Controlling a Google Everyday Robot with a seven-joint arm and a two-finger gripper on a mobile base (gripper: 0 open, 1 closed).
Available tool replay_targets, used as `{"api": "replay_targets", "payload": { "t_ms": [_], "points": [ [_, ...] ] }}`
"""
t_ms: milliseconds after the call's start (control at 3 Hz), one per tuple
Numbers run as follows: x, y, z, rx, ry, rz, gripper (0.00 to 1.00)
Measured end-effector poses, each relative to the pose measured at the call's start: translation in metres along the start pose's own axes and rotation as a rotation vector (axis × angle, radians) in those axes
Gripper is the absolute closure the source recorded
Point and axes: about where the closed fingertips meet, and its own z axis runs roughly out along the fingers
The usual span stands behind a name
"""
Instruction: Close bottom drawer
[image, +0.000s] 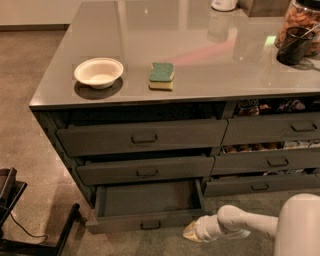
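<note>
The bottom drawer (145, 222) is the lowest wide dark grey drawer in the left stack. It stands pulled well out, its empty inside showing, with a small rectangular pull at the centre of its slim front. My white arm reaches in from the lower right. The gripper (192, 231) is low by the floor, at the right front corner of the open drawer, close to or touching its front.
Two taller wide drawers (142, 137) above stand slightly out. Narrower drawers (270, 161) fill the right stack. On the grey countertop (200, 50) sit a white bowl (98, 72), a green-yellow sponge (161, 76) and a jar (295, 45). A black stand (30, 235) is at lower left.
</note>
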Motion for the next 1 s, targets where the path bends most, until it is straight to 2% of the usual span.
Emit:
{"api": "replay_targets", "payload": {
  "t_ms": [667,1000],
  "points": [
    [0.010,-0.015,0.039,0.093,-0.102,-0.150,1.00],
    [0.009,-0.016,0.042,0.095,-0.103,-0.159,1.00]
  ]
}}
